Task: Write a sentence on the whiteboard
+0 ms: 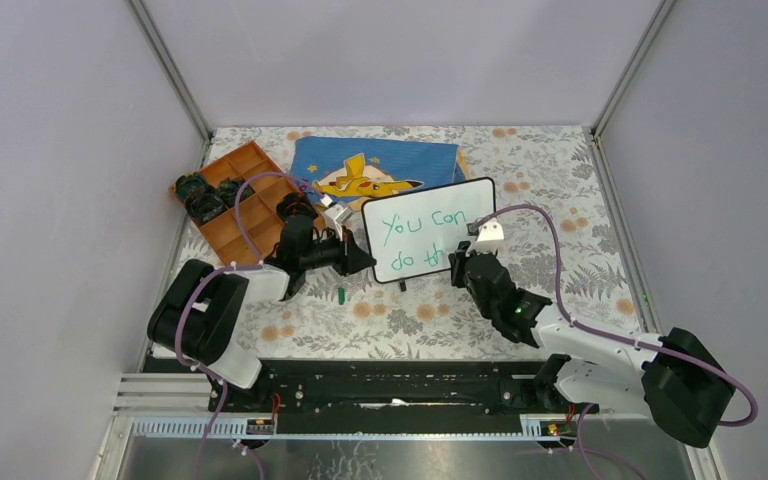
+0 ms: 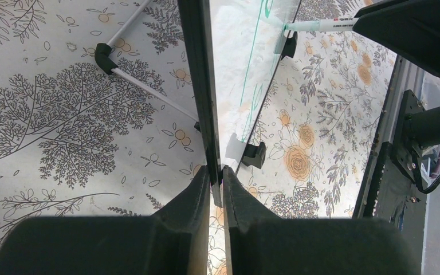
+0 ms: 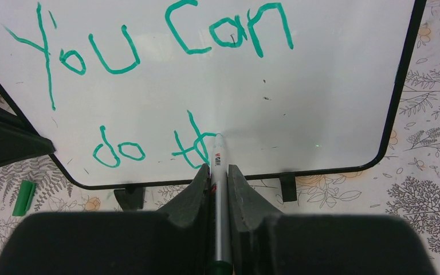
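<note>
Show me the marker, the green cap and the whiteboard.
marker (image 3: 217, 163), right wrist view, white barrel behind the tip.
green cap (image 3: 24, 197), right wrist view, its middle.
whiteboard (image 3: 326, 86), right wrist view, bare white surface near the right edge.

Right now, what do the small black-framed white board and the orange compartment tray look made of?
The whiteboard: smooth glossy coated surface, with soft glare; its thin black frame looks like matte plastic. The orange tray: probably wood, uniform colour, thin dividers; too small to be sure.
</note>
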